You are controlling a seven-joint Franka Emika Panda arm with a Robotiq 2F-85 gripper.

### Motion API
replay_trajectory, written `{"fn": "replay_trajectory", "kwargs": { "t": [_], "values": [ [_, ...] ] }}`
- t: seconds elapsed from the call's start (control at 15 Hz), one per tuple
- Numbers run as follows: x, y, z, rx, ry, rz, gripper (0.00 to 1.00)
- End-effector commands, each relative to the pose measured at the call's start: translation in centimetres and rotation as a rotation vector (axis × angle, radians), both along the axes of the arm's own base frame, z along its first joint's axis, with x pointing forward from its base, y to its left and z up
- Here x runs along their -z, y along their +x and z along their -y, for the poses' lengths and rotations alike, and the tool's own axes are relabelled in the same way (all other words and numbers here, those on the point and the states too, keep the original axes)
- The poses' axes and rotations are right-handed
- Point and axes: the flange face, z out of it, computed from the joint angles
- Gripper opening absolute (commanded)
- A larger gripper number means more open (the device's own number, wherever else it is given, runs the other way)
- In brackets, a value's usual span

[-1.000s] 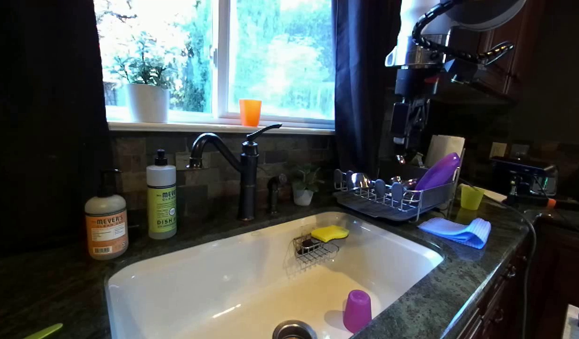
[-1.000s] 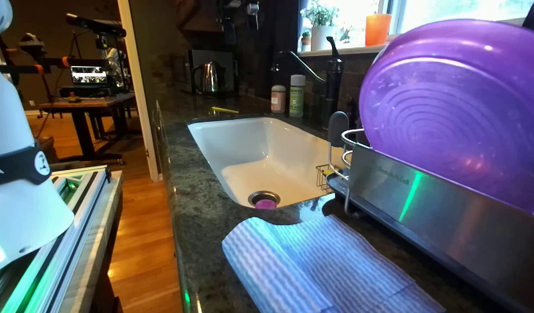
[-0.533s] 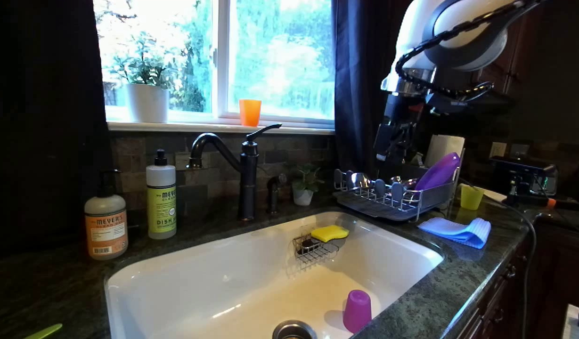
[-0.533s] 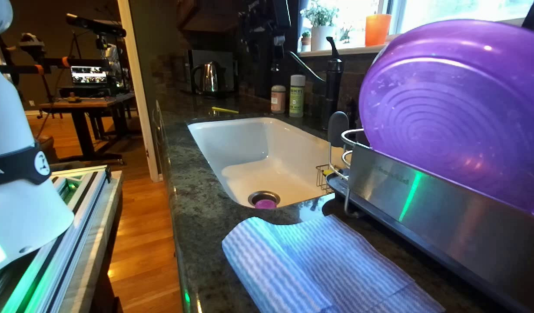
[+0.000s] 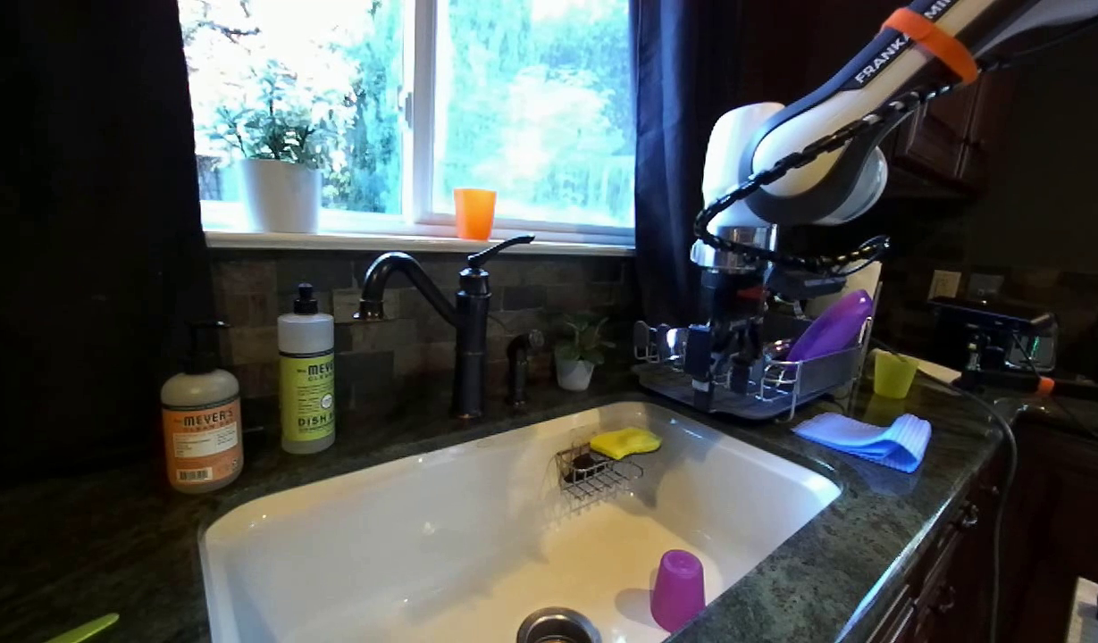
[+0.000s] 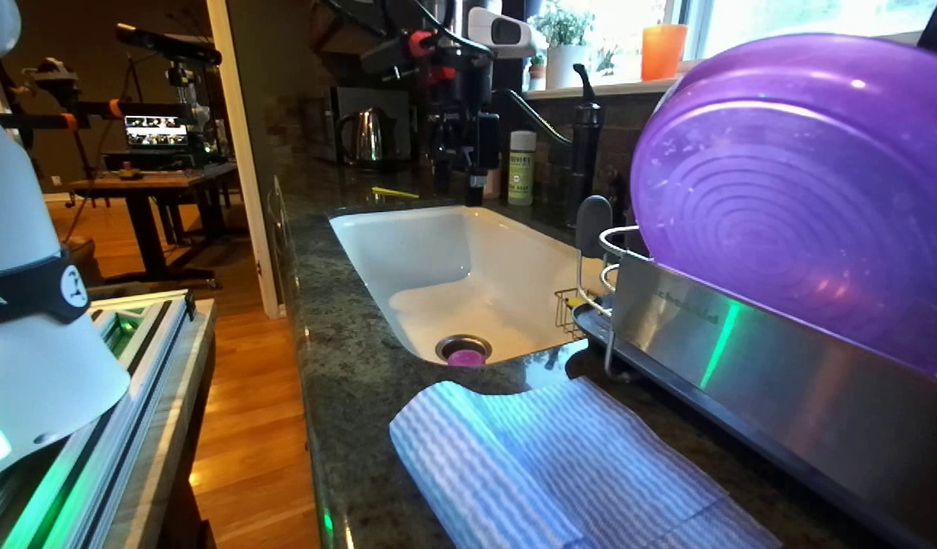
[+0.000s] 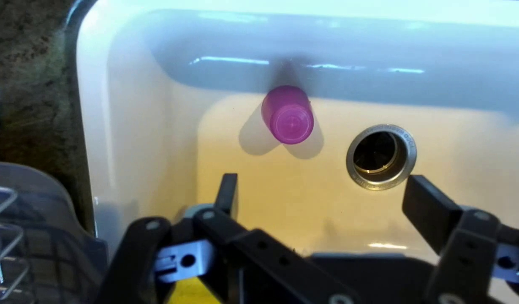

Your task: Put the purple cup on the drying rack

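Note:
The purple cup stands upside down on the sink floor near the drain. It shows in both exterior views (image 5: 678, 591) (image 6: 466, 357), only its top in one of them, and in the wrist view (image 7: 289, 115). The drying rack stands on the counter beside the sink in both exterior views (image 5: 827, 370) (image 6: 666, 313); a corner shows at lower left in the wrist view (image 7: 35, 236). My gripper (image 7: 320, 188) is wide open and empty, pointing down above the sink, apart from the cup. In both exterior views it hangs well above the sink floor (image 5: 718, 375) (image 6: 468, 175).
A large purple bowl (image 6: 765, 206) leans in the rack. The white sink (image 5: 334, 554) has a wire caddy (image 5: 593, 487) with a yellow sponge (image 5: 626, 442). The black faucet (image 5: 471, 348) rises behind the sink. A blue cloth (image 5: 870, 439) lies on the counter.
The arm has come down and over toward the sink, moving slightly left in an exterior view, with the gripper much lower. The cup and rack have not moved.

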Motion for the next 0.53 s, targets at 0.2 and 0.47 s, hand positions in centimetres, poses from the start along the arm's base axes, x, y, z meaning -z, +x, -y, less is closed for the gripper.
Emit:
{"fn": "replay_trajectory", "kwargs": {
  "t": [0.2, 0.47],
  "values": [
    [0.0, 0.5, -0.2, 0.001, 0.002, 0.000, 1.00],
    [2.2, 1.7, 0.5, -0.004, 0.028, 0.008, 1.00]
  ]
}}
